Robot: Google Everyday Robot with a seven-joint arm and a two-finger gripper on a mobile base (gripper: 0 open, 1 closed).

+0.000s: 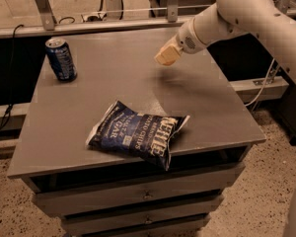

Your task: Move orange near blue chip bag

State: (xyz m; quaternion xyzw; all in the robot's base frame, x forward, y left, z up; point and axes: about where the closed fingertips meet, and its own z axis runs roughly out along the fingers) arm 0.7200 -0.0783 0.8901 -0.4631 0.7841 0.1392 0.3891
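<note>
On the grey tabletop (79,127) one blue chip bag (138,135) is lying flat, one blue soda can (61,59) is standing upright, and one gripper (166,55) is hanging above them on one white arm (237,9). The tabletop is topping a cabinet whose stacked drawers (138,196) are showing below the front edge.

The blue chip bag is showing a dark navy face with white "KETTLE" lettering and pale edges, and its skin is crinkling and catching the light. It is sitting near the front of the tabletop, roughly at the middle, turned at a slant, with its lower right corner poking over the front edge. The soda can is standing well apart from it, near the far left corner.

The arm is reaching in from the upper right and slanting down toward the left, its thick rounded links narrowing to the cream-coloured gripper. The gripper is hovering over the far right part of the tabletop, clear of the surface and casting a faint shadow below itself, well apart from both the bag and the can. It is closing on the orange.
</note>
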